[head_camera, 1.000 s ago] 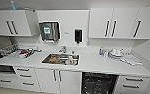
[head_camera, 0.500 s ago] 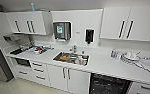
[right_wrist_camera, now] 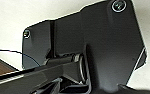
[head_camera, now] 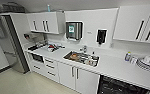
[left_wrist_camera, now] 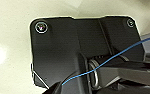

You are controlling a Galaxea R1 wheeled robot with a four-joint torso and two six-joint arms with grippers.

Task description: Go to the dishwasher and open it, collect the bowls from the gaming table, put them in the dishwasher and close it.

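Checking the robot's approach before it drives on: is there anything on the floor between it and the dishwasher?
Nothing visible. The pale floor before the white cabinets shows no obstacle, and the dishwasher sits under the counter.

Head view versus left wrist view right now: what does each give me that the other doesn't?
Head view alone: the kitchen run, with the sink full of dishes, white countertop, wall cabinets, and the dishwasher showing a dark interior at lower right. Left wrist view alone: the robot's dark plate and a thin blue wire across it. Shared: pale floor, seen behind the plate.
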